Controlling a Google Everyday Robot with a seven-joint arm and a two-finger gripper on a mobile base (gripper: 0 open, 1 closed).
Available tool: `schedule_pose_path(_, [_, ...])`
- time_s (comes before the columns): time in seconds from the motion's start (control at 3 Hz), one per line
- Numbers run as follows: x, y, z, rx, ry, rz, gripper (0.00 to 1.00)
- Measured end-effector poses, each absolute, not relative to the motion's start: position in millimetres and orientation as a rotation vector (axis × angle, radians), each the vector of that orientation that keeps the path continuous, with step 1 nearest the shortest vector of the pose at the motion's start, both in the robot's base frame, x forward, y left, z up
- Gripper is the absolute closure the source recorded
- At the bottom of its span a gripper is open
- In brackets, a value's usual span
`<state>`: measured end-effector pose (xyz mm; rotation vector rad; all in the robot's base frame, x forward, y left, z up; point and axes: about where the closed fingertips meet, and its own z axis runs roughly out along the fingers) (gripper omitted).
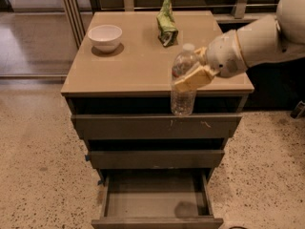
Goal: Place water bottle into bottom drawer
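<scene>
Speckled terrazzo flooring (38, 175) surrounds a grey-brown cabinet (157, 159) whose shallow, flat-fronted bottom drawer (157, 222) stands pulled open at the near side. Above it, at the near edge of the smooth tan worktop (138, 66), the tan-padded end effector (187, 78) clamps the clear ribbed plastic water bottle (182, 99) upright around its middle. Thin plastic may flex and slip. Lowered too close in, its base could catch the scratched top drawer front (143, 126), and so tall a bottle would likely topple in that low box. Farther back sit a round white bowl (105, 36) and a crumpled green-and-white snack bag (167, 20).
</scene>
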<state>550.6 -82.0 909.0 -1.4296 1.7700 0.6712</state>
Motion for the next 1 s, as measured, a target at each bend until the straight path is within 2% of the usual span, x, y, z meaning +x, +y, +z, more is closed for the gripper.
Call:
schedule_pose_path(0.33, [523.6,-101.2,808.0,-1.383,1.758,0.646,1.00])
schedule_pose_path(1.0, [466.4,-120.7,628.9,-1.409,1.878,0.771,1.00])
